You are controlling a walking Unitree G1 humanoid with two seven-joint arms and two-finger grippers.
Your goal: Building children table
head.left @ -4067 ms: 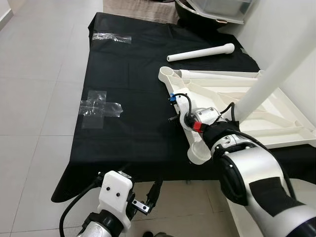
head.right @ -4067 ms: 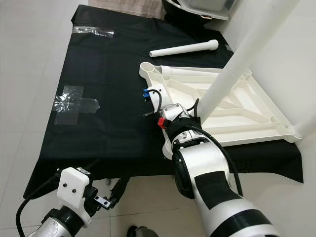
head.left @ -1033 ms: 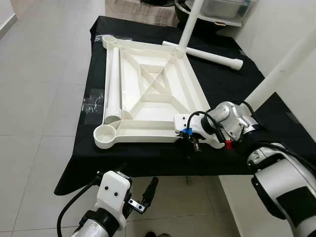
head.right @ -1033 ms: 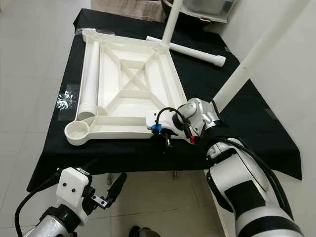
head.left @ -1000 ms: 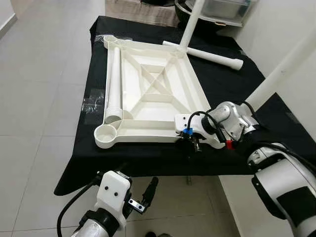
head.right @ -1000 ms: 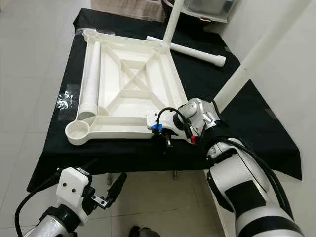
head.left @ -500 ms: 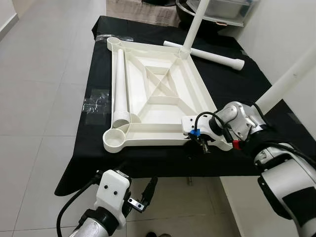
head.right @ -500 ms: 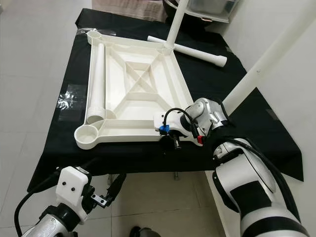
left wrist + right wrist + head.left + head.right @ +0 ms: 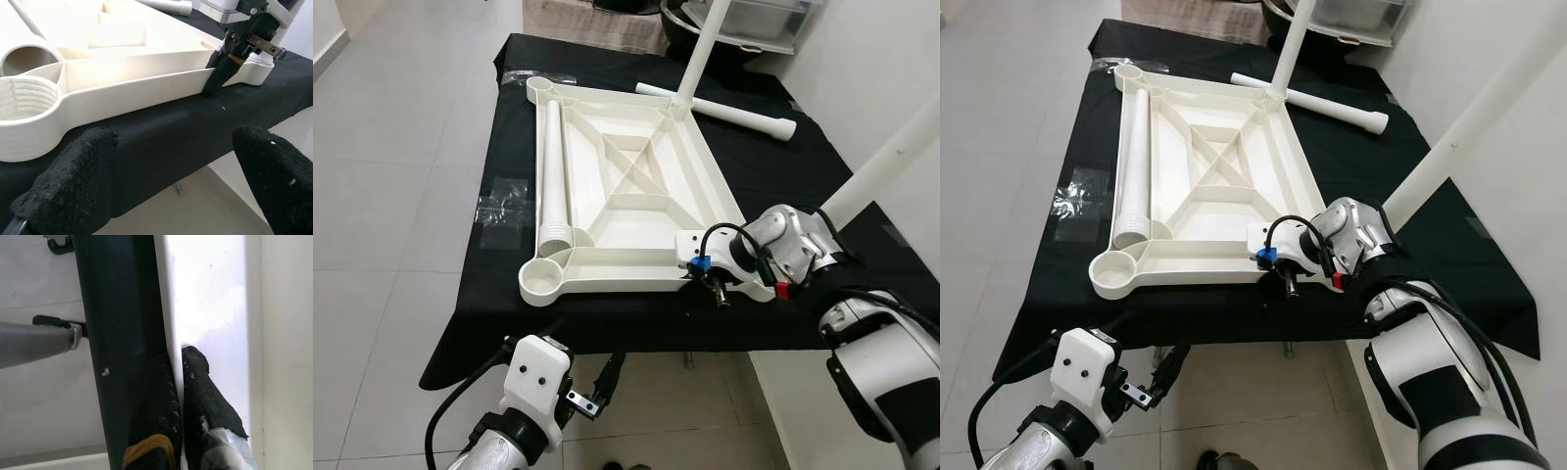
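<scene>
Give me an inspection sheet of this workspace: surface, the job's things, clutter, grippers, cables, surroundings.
Surface: black cloth over a low table.
Job's things: white tabletop frame upside down; loose leg lying inside; another leg on the cloth; two legs upright in far and right corners.
Clutter: clear tape on the cloth.
Grippers: right gripper pinching the frame's near rim; left gripper open, in front of the table edge.
Cables: black cable on the right wrist.
Surroundings: tiled floor.

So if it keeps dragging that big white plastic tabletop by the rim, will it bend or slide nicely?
The white ribbed plastic tabletop probably stays stiff: cross ribs brace its underside. It likely slides easily on the black cloth, seeming light. The right gripper pinches only a thin rim, so it may pivot, and the loose white tube inside could roll.
</scene>
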